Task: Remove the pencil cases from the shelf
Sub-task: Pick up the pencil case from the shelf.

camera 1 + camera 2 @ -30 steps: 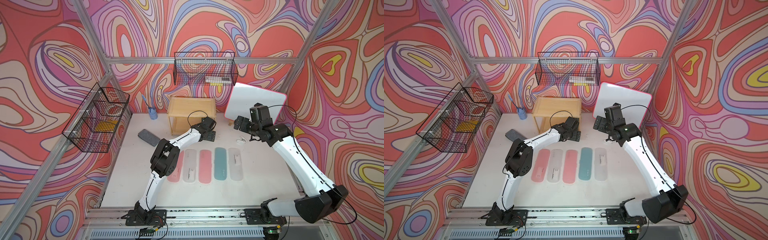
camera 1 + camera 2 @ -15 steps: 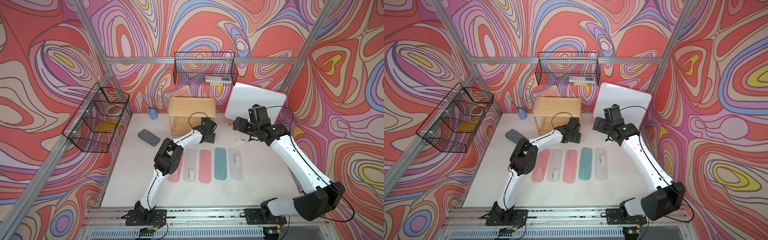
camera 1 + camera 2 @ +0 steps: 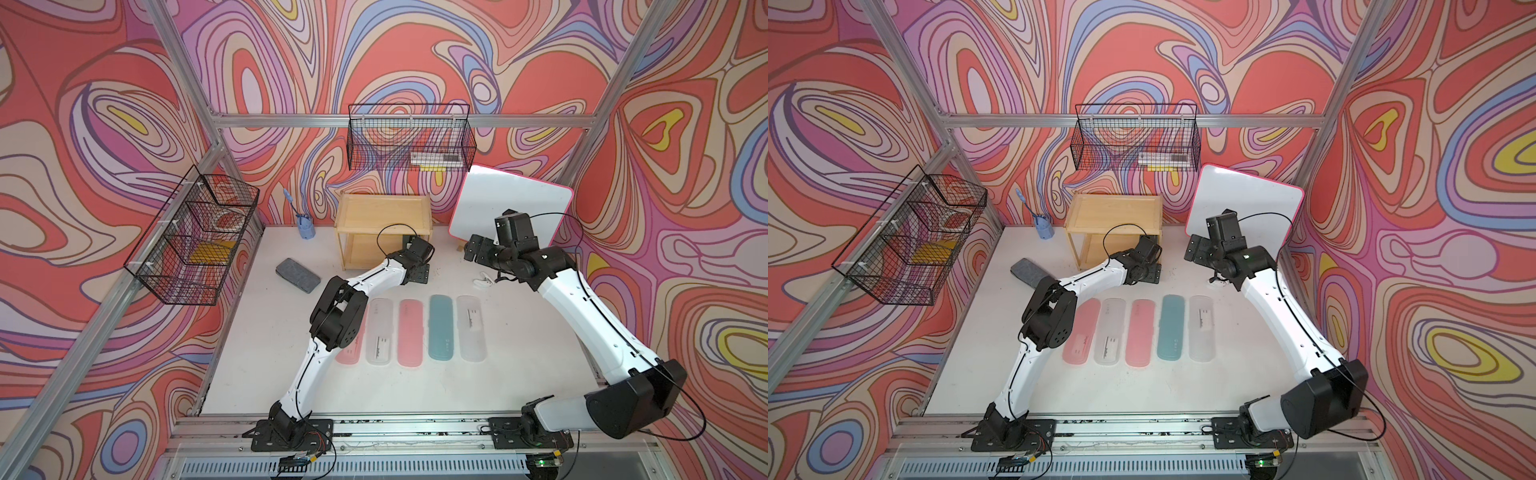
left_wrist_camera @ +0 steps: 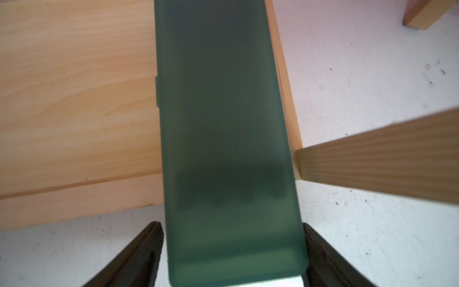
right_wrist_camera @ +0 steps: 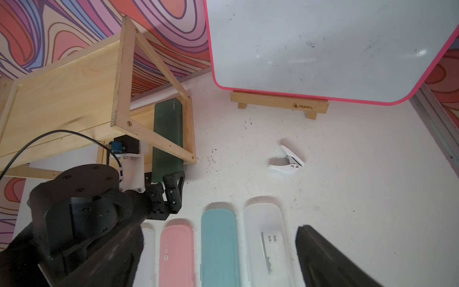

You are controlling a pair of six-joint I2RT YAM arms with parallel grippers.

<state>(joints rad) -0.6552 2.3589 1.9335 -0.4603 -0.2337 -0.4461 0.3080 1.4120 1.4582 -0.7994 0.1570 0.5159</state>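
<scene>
Row of pencil cases (image 3: 411, 332): five lie on the counter (image 3: 415, 386); the left arm (image 3: 336, 320) hides part of the end pink pencil case (image 3: 348, 355).
Left jaws (image 4: 232, 226): closing around the dark green pencil case (image 4: 223, 124); only the wrist views show this.
Dark green pencil case: on the lower board of the shelf (image 5: 62, 87), near end sticking out; far end cut off in the left wrist view.
Right jaws (image 5: 221, 227): wide apart, holding nothing, blurry.

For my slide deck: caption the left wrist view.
Left gripper brackets the dark green pencil case, which rests on the lower tier of the shelf.
</scene>
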